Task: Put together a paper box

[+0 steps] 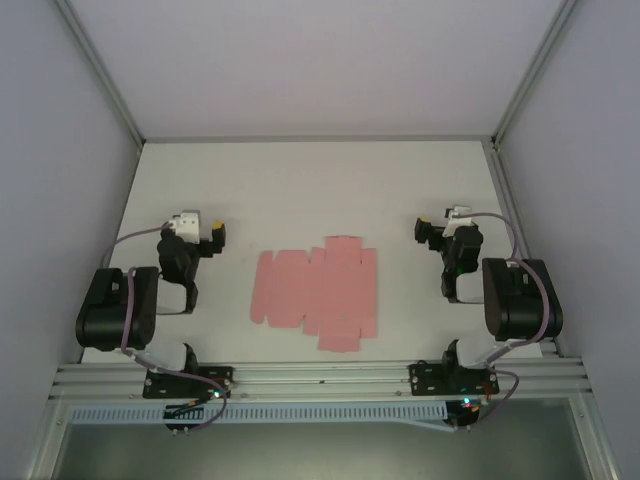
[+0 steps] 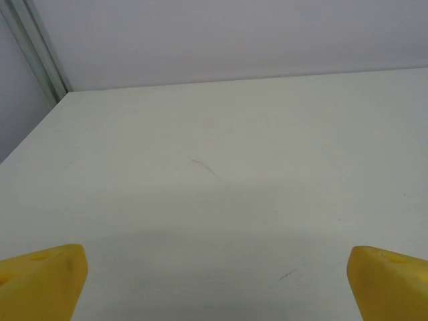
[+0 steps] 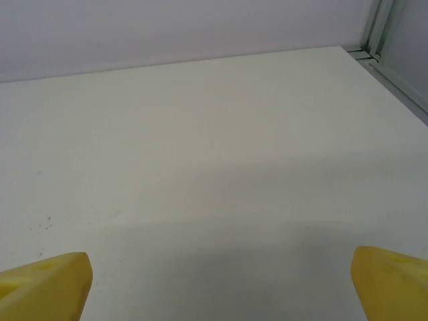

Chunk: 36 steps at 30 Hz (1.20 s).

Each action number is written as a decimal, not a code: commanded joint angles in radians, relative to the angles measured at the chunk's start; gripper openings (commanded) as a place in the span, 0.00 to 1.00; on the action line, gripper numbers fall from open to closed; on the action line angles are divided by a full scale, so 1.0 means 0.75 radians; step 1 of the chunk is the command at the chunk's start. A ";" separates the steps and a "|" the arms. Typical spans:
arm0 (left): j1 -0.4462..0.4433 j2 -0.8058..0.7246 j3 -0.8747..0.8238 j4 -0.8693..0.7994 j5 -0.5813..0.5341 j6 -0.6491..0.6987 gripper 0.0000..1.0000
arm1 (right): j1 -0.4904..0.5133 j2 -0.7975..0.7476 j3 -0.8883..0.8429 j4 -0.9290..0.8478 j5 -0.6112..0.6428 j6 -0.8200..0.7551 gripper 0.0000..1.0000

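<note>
On the near half of the white table (image 1: 300, 190), we see the paper box (image 1: 315, 290) lying flat, unfolded, between both arms and touching neither. The left gripper (image 2: 215, 271) and right gripper (image 3: 221, 271) gape wide, empty, facing the pale back wall (image 1: 320, 60).

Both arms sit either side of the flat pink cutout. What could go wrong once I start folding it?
1. The paper box lies flat on the table, so fingers may push it along rather than get under an edge.
2. It looks like thin card with several flaps; a pinch away from a crease could bend it in the wrong place.
3. The left gripper and right gripper, both open, flank it; closing in together, they might collide over it.
</note>
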 commanded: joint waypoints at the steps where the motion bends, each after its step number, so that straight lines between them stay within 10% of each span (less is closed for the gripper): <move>1: 0.011 -0.001 0.020 0.015 0.017 0.023 1.00 | 0.005 -0.012 -0.003 0.023 -0.004 -0.002 1.00; 23: 0.012 -0.014 0.036 -0.024 -0.023 0.013 1.00 | 0.006 -0.019 0.004 0.017 0.053 0.023 1.00; 36: -0.099 -0.417 0.521 -1.191 0.060 -0.415 1.00 | 0.204 -0.493 0.565 -1.320 0.227 0.186 1.00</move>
